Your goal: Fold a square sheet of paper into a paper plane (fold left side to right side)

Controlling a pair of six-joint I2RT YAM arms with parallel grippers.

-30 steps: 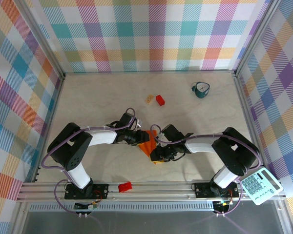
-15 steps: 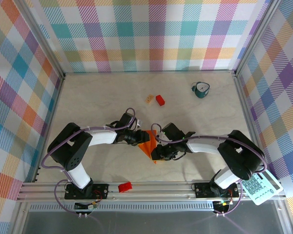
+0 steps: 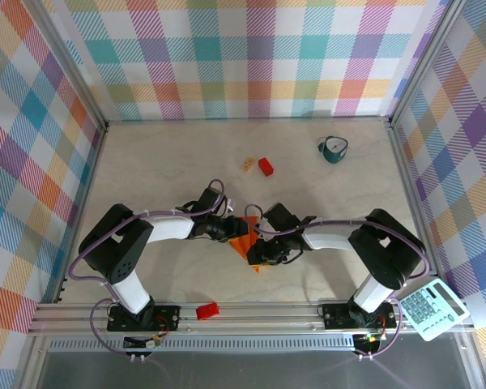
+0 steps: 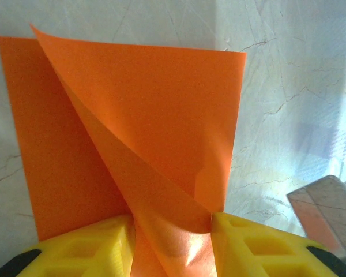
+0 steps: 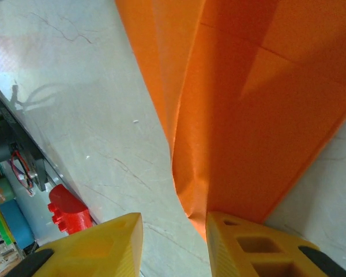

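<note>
Left gripper (image 4: 172, 245) part open at orange paper (image 4: 155, 115); right gripper (image 5: 174, 242) jaws apart w/ paper edge between, grip unclear tbh.

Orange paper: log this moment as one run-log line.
stage: mid-fold | square sheet of paper: partly folded, flap raised | left pincer: part open at a fold | right pincer: at paper's edge, grip unclear
</note>
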